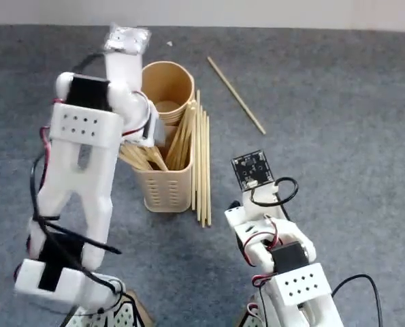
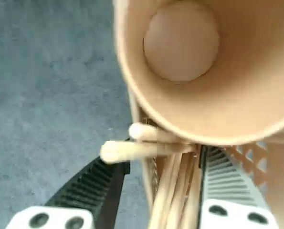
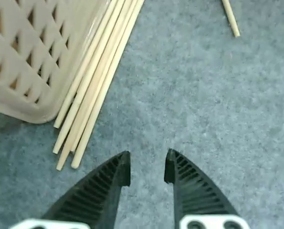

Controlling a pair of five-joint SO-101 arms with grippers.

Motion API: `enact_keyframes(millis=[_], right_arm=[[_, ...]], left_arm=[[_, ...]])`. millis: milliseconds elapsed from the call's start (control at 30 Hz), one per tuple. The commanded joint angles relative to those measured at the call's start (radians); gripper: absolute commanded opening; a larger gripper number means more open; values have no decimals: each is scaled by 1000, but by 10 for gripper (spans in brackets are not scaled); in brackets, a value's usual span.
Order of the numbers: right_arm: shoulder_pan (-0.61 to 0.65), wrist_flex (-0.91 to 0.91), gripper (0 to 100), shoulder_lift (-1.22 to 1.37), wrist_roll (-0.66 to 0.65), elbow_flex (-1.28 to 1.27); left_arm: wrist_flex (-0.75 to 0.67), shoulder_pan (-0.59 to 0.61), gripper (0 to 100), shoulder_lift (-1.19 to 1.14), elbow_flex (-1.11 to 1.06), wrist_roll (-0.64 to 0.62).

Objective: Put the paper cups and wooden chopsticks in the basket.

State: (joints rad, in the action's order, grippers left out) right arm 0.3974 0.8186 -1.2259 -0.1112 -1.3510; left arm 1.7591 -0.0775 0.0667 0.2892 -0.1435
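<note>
A tan paper cup (image 1: 167, 87) sits in the far end of the beige lattice basket (image 1: 163, 189). Several wooden chopsticks (image 1: 178, 139) lean inside the basket. My left gripper (image 2: 163, 160) hangs over the basket just short of the cup (image 2: 204, 62). It is open, and a bundle of chopsticks (image 2: 175, 195) stands between its fingers, close to one finger. Several more chopsticks (image 1: 202, 163) lie on the carpet along the basket's right side. One chopstick (image 1: 236, 95) lies alone farther back. My right gripper (image 3: 146, 167) is open and holds nothing, low over the carpet near those chopsticks (image 3: 91, 90).
Grey carpet covers the whole table. The right arm (image 1: 277, 252) stands at the front right, and the left arm (image 1: 79, 170) rises at the front left. Bare carpet stretches to the right of the lone chopstick (image 3: 230, 16).
</note>
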Motion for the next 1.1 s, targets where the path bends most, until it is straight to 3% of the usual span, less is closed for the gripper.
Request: enact_keyframes(millis=[0,233,533,800,933,1067], right_arm=[[-8,-15,130,-15,-9,5],[-7,-15,130,-15,-9,4],[-7,-15,130,-15,-9,4],[-7,-15,130,-15,-9,4],[-7,-15,130,-15,-9,2],[-7,-15,130,-15,-9,2]], left_arm=[[2,74,255,21,35,2],[-6,117,255,-10,-2,9],[-175,30,100,-189,-128,226],[-221,-10,84,-357,-119,330],[-207,42,29,-361,-8,328],[-95,119,18,-372,163,327]])
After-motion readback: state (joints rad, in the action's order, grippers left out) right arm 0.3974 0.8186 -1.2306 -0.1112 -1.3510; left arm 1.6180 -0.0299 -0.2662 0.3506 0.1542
